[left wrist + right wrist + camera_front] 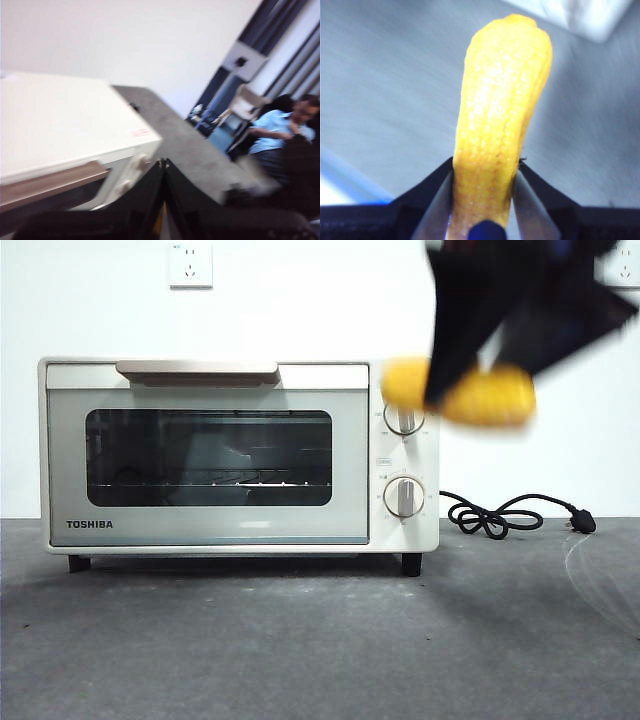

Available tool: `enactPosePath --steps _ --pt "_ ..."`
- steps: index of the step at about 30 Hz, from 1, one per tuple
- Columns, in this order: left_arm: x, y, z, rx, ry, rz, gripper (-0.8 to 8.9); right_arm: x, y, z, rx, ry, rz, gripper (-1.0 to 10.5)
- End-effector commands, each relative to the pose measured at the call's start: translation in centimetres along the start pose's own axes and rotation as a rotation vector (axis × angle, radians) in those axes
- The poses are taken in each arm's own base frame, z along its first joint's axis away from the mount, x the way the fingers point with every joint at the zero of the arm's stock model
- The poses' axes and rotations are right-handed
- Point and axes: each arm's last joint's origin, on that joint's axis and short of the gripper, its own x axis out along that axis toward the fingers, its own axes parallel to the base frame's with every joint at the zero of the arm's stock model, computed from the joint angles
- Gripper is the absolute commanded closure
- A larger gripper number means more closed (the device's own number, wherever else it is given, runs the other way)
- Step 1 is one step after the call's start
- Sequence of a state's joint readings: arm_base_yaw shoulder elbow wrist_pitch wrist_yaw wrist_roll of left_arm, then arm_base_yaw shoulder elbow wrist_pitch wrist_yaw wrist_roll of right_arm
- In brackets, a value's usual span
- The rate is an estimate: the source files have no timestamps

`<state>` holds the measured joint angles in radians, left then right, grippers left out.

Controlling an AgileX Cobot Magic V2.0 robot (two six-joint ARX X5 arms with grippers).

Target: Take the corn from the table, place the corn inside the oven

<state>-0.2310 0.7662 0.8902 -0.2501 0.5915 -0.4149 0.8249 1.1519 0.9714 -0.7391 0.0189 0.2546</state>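
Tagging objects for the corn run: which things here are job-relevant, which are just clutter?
Job:
- corn, clamped in the right gripper, held in the air by the knobs
- oven, door shut
- table

Clutter:
- black cord on the table beside the oven
- wall socket

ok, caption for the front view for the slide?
Right hand holds the corn in the air beside the closed oven, level with its upper knob.
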Motion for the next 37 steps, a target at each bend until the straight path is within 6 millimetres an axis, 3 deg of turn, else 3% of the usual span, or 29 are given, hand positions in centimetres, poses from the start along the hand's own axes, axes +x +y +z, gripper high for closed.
enactPosePath --steps 1,10,16,23,37 --pt "1.5 0.8 -0.2 0.046 0.023 0.065 8.19 -3.2 1.2 0.6 -0.002 -0.1 0.061 9.6" --pt "6.1 3.1 -1.8 0.094 0.109 0.304 8.19 -11.6 3.5 1.2 -0.063 -0.323 0.201 9.6" --pt "8.7 4.3 -2.8 0.124 0.151 0.341 8.19 -14.8 4.0 1.1 -0.091 -0.376 0.204 9.6" --pt "10.2 4.8 -3.3 0.129 0.156 0.336 8.19 -15.7 4.2 1.0 -0.102 -0.391 0.171 9.6" --pt "11.0 5.5 -3.7 0.158 0.166 0.369 8.19 -15.7 4.2 1.0 -0.105 -0.386 0.168 9.6"
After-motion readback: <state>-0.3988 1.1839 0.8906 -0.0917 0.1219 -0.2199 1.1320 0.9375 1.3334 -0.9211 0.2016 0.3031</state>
